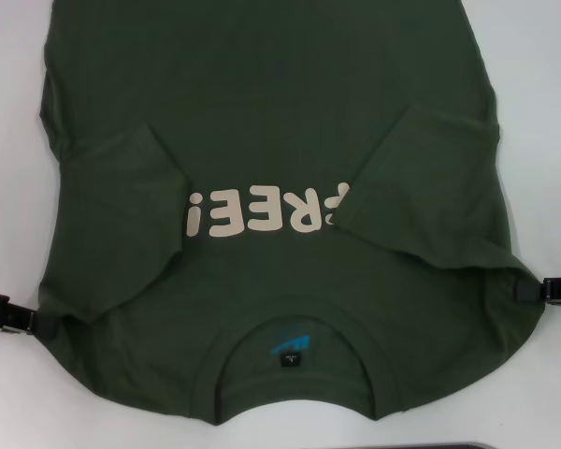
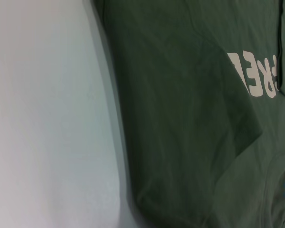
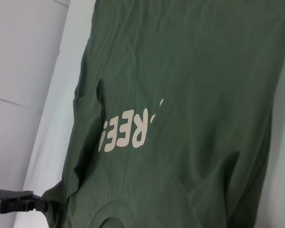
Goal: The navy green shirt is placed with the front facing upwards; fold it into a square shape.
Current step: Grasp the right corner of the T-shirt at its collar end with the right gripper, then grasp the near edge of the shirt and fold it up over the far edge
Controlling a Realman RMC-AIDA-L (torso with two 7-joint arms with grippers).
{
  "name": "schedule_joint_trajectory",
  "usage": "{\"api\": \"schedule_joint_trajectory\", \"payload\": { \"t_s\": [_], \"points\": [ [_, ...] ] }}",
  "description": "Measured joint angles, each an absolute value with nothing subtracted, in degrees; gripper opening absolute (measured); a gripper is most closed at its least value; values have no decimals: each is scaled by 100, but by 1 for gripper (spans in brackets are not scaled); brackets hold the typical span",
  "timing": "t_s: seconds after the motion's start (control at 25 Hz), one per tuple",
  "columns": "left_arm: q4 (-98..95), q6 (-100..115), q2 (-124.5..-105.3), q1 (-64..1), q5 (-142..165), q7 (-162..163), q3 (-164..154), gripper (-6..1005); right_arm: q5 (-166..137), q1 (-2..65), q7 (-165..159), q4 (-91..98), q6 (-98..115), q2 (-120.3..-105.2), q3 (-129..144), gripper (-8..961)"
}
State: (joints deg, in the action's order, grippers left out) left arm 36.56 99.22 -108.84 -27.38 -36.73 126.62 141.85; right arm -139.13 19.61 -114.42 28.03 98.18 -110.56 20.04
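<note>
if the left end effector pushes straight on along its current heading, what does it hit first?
Probably the navy green shirt: the left end effector sits at its shoulder edge pointing inward, with the folded-in sleeve just beyond. Depth is unclear.

We see a bare test bench, of the kind found in a robotics lab. The evidence is a plain white tabletop (image 1: 542, 112) holding one garment, the navy green shirt (image 1: 262, 122), with black grippers (left gripper (image 1: 5, 311), right gripper (image 1: 559, 290)) at its two shoulder edges. The right wrist view shows pale seamed panels (image 3: 23, 71) beyond the table edge.
</note>
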Motion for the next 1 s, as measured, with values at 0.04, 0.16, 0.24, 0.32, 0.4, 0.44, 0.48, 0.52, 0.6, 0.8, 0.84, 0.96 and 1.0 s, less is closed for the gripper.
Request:
{"api": "schedule_joint_trajectory", "payload": {
  "t_s": [0.04,0.16,0.24,0.32,0.4,0.44,0.48,0.52,0.6,0.8,0.84,0.96,1.0],
  "points": [
    [3656,9922,-10883,-2740,-3673,12660,14185,31,-13913,1962,-11434,2803,9818,-11060,2004,246],
    [3656,9922,-10882,-2750,-3673,12656,14182,31,-13913,1951,-11425,2803,9816,-11066,2003,161],
    [3656,9922,-10880,-2759,-3674,12656,14183,31,-13914,1923,-11412,2803,9816,-11066,1997,130],
    [3656,9923,-10880,-2762,-3674,12655,14184,31,-13913,1864,-11385,2804,9828,-11066,1974,98],
    [3656,9928,-10883,-2763,-3680,12655,14189,31,-13892,1774,-11361,2819,9855,-11065,1949,66],
    [3656,9935,-10885,-2763,-3685,12656,14191,31,-13880,1725,-11355,2834,9860,-11063,1938,50],
    [3656,9946,-10886,-2763,-3689,12661,14192,31,-13862,1670,-11339,2847,9865,-11057,1901,35],
    [3656,9960,-10885,-2762,-3694,12674,14194,31,-13852,1616,-11318,2858,9871,-11045,1849,19],
    [3656,10000,-10871,-2763,-3700,12698,14194,31,-13839,1533,-11266,2863,9916,-11007,1694,4],
    [3656,10173,-10802,-2782,-3689,12742,14195,31,-13836,1383,-11202,2873,10024,-10915,1483,9],
    [3656,10261,-10754,-2787,-3678,12794,14195,31,-13836,1359,-11201,2874,10025,-10905,1479,10],
    [3656,10380,-10711,-2784,-3665,12859,14179,31,-13835,1300,-11193,2874,10028,-10894,1473,13],
    [3656,10430,-10703,-2777,-3648,12874,14167,31,-13834,1281,-11192,2874,10029,-10891,1472,14]
  ]
}}
